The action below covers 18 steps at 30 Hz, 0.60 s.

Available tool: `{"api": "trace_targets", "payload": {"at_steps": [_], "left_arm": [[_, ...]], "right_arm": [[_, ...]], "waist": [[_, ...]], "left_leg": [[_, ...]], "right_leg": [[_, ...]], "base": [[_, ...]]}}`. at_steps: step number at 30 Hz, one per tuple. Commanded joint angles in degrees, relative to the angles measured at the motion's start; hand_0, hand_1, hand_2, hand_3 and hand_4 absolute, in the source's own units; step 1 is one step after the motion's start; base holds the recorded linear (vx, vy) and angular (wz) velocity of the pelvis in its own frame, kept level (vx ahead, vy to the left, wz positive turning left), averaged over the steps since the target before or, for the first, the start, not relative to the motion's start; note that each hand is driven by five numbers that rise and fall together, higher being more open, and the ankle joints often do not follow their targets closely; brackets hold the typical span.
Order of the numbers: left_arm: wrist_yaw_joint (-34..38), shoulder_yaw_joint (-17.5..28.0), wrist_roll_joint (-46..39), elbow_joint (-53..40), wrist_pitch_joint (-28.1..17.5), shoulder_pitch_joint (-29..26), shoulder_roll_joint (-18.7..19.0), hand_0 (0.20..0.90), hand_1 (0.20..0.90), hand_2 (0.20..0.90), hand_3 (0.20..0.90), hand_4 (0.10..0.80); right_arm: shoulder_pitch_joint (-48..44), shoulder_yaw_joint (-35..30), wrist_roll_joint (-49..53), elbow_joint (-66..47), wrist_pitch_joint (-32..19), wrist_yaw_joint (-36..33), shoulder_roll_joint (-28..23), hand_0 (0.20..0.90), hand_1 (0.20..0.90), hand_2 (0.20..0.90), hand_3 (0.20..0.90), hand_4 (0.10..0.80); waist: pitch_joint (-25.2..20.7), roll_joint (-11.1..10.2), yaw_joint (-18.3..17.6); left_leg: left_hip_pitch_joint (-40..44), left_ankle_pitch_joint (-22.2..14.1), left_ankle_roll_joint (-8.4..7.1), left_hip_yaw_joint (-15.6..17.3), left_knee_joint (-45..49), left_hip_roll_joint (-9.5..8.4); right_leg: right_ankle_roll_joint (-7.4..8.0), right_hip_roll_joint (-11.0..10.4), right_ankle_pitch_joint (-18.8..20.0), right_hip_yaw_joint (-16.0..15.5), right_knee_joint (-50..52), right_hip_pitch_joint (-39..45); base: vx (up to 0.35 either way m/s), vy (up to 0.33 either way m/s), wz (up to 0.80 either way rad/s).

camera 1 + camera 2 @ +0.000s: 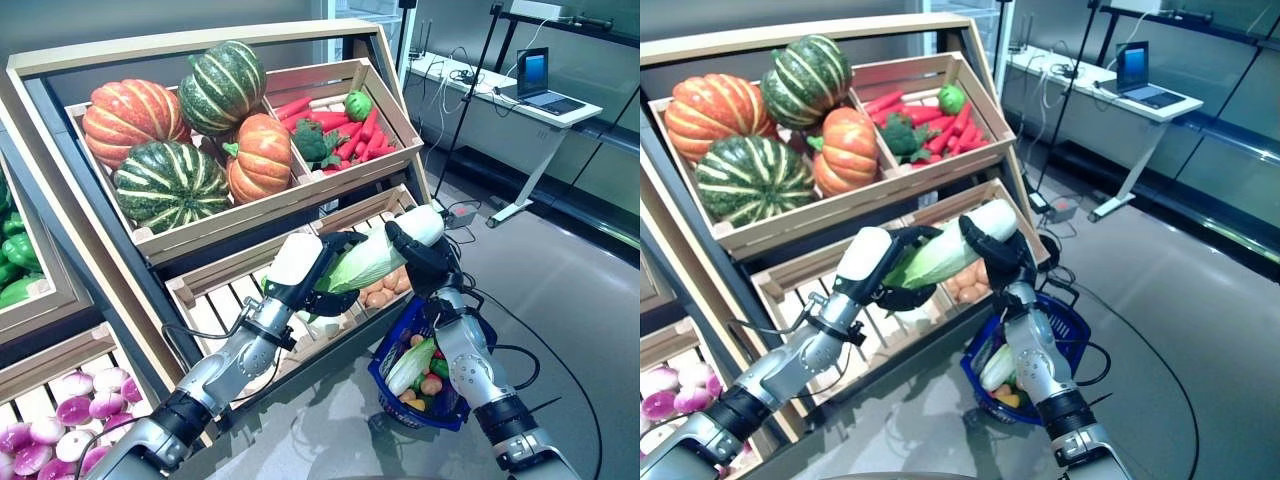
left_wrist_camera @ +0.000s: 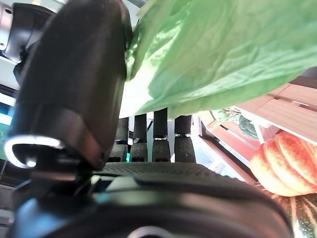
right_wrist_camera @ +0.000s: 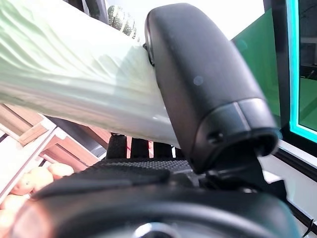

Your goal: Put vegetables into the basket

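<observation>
A long Chinese cabbage (image 1: 365, 262), green at one end and white at the other, is held in the air in front of the stand's lower crate. My left hand (image 1: 312, 272) is curled round its leafy green end (image 2: 223, 54). My right hand (image 1: 425, 262) is curled round its white stem end (image 3: 64, 74). Both thumbs press on it, as the wrist views show. The blue basket (image 1: 384, 376) stands on the floor below my right arm. It holds another pale green cabbage (image 1: 410, 366) and small round orange and red vegetables (image 1: 432, 385).
The wooden vegetable stand (image 1: 250, 215) with slanted crates rises right behind my hands. A white desk with a laptop (image 1: 540, 85) stands at the back right. Grey floor (image 1: 580, 300) lies open to the right of the basket.
</observation>
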Motion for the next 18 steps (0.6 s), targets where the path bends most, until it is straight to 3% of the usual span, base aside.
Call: {"api": "trace_targets", "payload": {"at_steps": [1, 7, 8, 18], "left_arm": [[1.3, -6.9, 3.9, -3.8, -12.1, -10.8, -2.1, 0.300, 0.300, 0.300, 0.300, 0.400], [1.0, -6.3, 3.0, -3.5, -11.6, -10.4, -2.3, 0.307, 0.307, 0.307, 0.307, 0.405], [0.8, -6.3, 2.6, -3.5, -11.3, -10.2, -2.3, 0.900, 0.900, 0.900, 0.900, 0.800], [-4.2, -1.9, -8.5, -0.6, -6.9, -7.0, -2.9, 0.900, 0.900, 0.900, 0.900, 0.800]], "right_arm": [[-13.6, -1.8, -0.1, -1.5, -4.9, 1.9, 0.6, 0.300, 0.300, 0.300, 0.300, 0.400], [-13.1, -2.4, 0.1, -1.6, -5.3, 1.4, 0.6, 0.300, 0.300, 0.300, 0.300, 0.400], [-13.1, -2.4, 0.0, -1.5, -5.6, 1.4, 0.6, 0.300, 0.300, 0.300, 0.300, 0.400], [-11.6, -4.5, -0.5, -3.1, -7.5, 0.3, -0.3, 0.300, 0.300, 0.300, 0.300, 0.400]], "waist": [[-2.8, 0.3, -0.4], [-2.8, 0.2, -0.4], [-2.8, 0.3, -0.4], [-2.4, 0.3, -0.3]], "left_leg": [[-1.0, -4.3, 1.39, -2.0, 0.1, -1.27], [-1.1, -4.4, 1.39, -2.0, 0.1, -1.23], [-1.0, -4.4, 1.39, -2.0, 0.1, -1.23], [-1.0, -4.1, 1.41, -1.9, 0.1, -1.17]], "right_leg": [[-1.76, -0.4, -1.3, 2.1, 0.8, 0.4], [-1.75, -0.3, -1.3, 2.2, 0.8, 0.4], [-1.75, -0.3, -1.3, 2.3, 0.8, 0.4], [-1.81, -0.3, -1.0, 2.5, 0.8, 0.3]], "base": [[0.000, 0.000, 0.00], [0.000, 0.000, 0.00], [0.000, 0.000, 0.00], [0.000, 0.000, 0.00]]}}
